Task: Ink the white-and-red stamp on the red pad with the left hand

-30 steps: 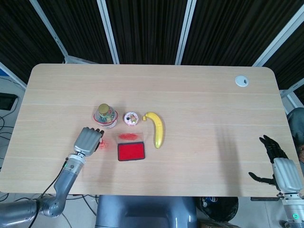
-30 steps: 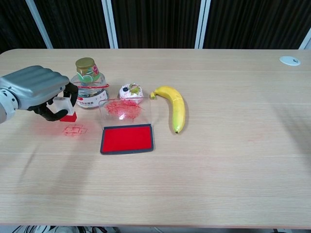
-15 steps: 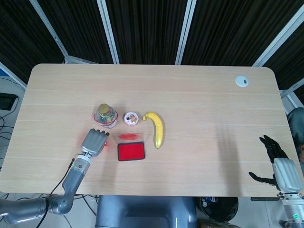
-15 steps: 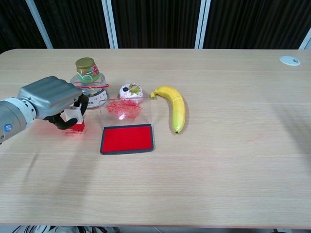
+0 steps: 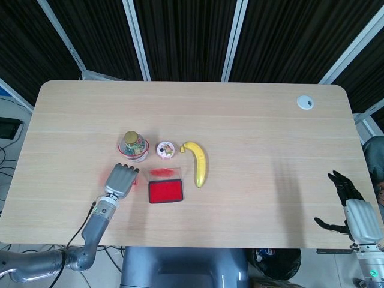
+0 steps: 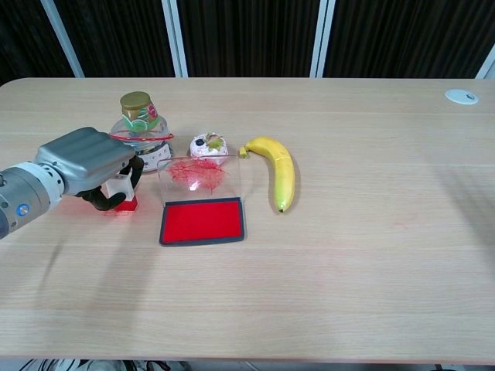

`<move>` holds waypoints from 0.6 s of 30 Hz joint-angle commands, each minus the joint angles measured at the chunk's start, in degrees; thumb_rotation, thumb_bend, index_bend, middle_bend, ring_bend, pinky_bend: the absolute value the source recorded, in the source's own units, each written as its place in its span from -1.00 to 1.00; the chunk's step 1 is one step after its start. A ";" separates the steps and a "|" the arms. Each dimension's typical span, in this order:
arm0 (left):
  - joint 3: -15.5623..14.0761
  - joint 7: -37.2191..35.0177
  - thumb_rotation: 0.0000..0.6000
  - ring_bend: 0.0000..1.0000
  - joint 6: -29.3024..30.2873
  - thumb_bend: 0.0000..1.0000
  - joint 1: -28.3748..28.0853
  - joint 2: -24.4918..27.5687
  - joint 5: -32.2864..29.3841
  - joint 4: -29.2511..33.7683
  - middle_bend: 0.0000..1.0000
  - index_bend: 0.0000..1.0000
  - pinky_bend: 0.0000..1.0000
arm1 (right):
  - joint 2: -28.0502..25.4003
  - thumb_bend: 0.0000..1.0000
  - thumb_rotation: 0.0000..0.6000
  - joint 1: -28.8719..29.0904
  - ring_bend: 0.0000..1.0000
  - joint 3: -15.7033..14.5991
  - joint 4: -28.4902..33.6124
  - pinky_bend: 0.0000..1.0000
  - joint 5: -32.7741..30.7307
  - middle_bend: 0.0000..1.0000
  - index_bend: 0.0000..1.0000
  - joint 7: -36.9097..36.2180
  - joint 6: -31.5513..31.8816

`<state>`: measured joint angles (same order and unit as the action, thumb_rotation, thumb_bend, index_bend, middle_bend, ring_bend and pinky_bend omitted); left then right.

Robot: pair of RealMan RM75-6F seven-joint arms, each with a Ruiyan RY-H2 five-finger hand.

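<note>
Two hands show: the left hand [image 6: 89, 164] has its fingers [image 6: 116, 182] curled around the white-and-red stamp [image 6: 122, 195], which sits on the bench [image 6: 348, 255] just left of the red pad [image 6: 203, 221]. Off at the bench's right edge, the right hand [image 5: 348, 207] hangs with fingers spread, holding nothing.

Looking like a lab or robot test bay. A pale wood-grain table [image 5: 240, 120] with a cable grommet [image 5: 305, 102] is standing before black pleated curtains [image 5: 186, 36] hung between slanted white metal frame bars [image 5: 137, 39]. Grey floor and loose cables [image 5: 5, 157] are showing at the left edge. Nothing domestic is showing.
</note>
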<state>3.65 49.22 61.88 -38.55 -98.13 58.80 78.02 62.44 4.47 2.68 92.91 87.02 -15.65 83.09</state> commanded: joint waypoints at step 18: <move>-0.40 3.11 1.00 -0.15 0.26 -0.21 -0.04 1.00 -1.97 1.57 0.09 0.04 0.01 | 0.04 -0.73 1.00 -0.05 -1.00 -0.02 0.02 -0.65 0.12 -1.00 -1.00 0.17 0.15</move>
<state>3.30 52.21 62.12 -38.59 -97.19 56.91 79.53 62.48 4.42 2.66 92.93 87.12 -15.48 83.24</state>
